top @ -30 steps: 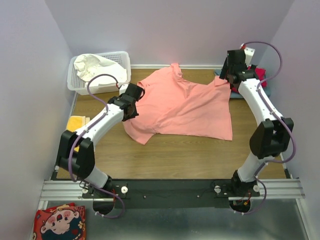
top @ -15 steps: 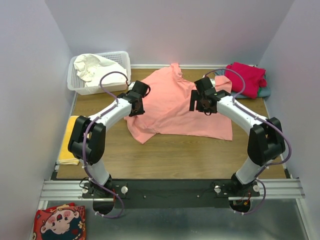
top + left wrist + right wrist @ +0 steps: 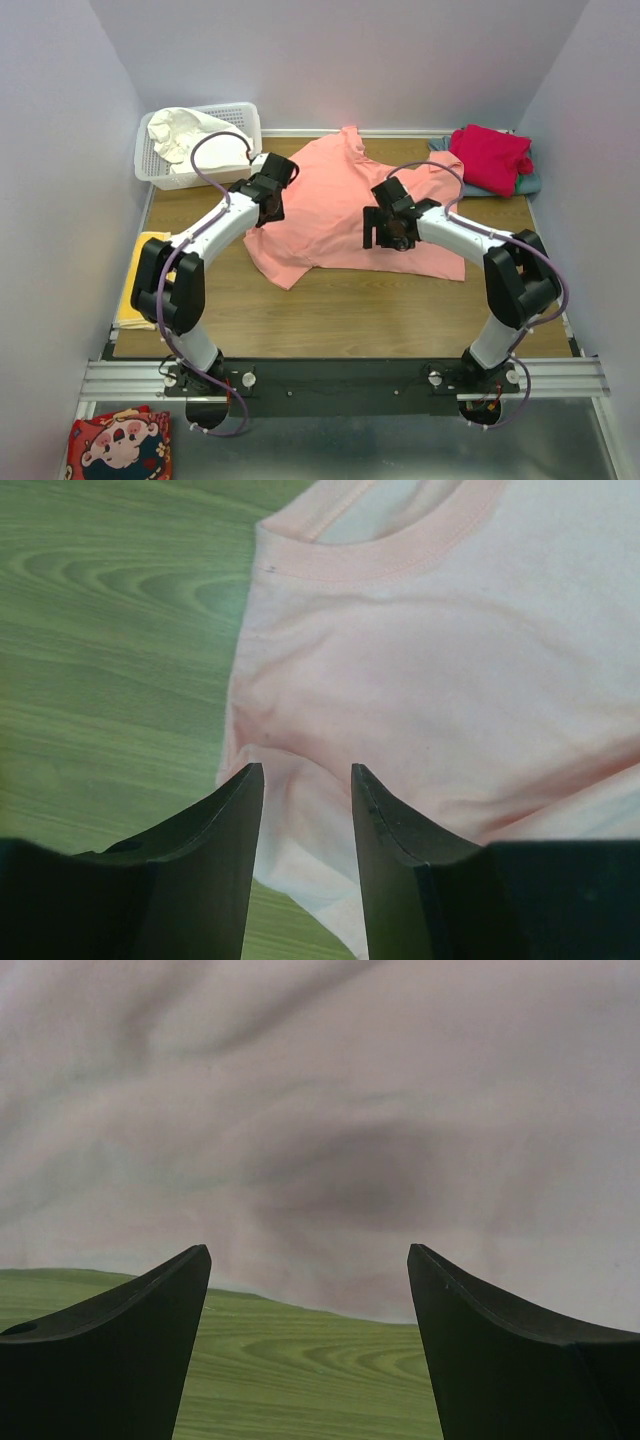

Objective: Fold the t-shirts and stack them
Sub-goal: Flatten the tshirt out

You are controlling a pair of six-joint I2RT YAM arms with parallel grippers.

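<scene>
A: Where did the pink shirt [image 3: 340, 215] lie?

B: Spread mid-table [image 3: 330, 315], collar to the left and hem to the right. The long axis ran roughly left to right, slanting a little. The near-left corner looked rumpled, so it was not flat.

A: The other shirts?

B: The red shirt [image 3: 490, 155] sat on the grey-blue shirt [image 3: 532, 182] at the far right. The white shirt [image 3: 185, 135] was heaped in the basket [image 3: 247, 118] at the far left. All three were well apart from both arms.

A: Left gripper [image 3: 306, 772]?

B: Over the pink shirt's left edge, where cloth met wood. The jaws stood narrowly parted with nothing between them. A ribbed band showed well beyond the tips; it was the neckline.

A: Right gripper [image 3: 308, 1250]?

B: Jaws wide apart and empty. It hung over the body of the shirt, with the cloth edge and bare table just below the tips.

A: What did the next move turn on?

B: My judgement: each arm had its own side of the shirt directly beneath it, left on the left edge, right towards the middle-right. A fold would go across that left-right axis, and each gripper needed only to drop and pinch.
</scene>
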